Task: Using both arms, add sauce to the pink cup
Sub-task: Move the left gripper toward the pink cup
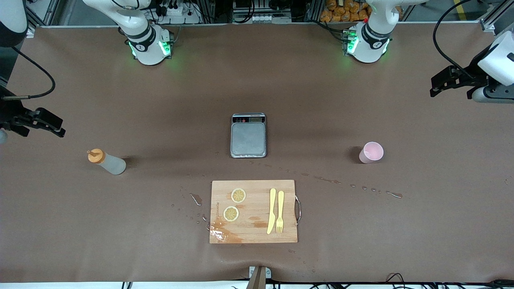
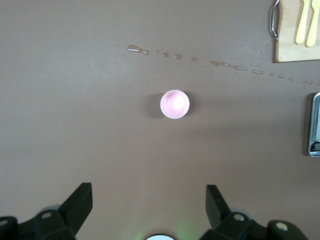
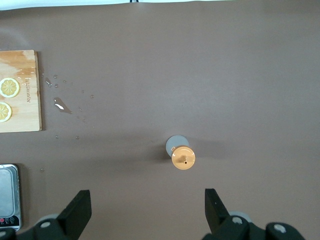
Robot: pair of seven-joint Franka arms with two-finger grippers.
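The grey square digital scale (image 1: 248,135) with a metal plate stands at the table's centre and serves as the reference.

The translucent whitish squeeze bottle of sauce (image 1: 107,161), capped in orange with a pointed nozzle, stands upright toward the right arm's end of the table from the scale, well apart from it. The small pale pink tapered cup (image 1: 371,152) stands upright toward the left arm's end, also well apart from the scale.

A rectangular wooden cutting board (image 1: 253,230) lies nearer to the front camera than the scale. It carries two lemon slices (image 1: 238,195), a yellow plastic knife (image 1: 272,210) and a yellow plastic fork (image 1: 280,211).

The right gripper (image 3: 145,210) hangs above the table near the bottle, fingers spread wide, holding nothing. The left gripper (image 2: 150,202) hangs above the table near the cup, fingers likewise wide and empty.
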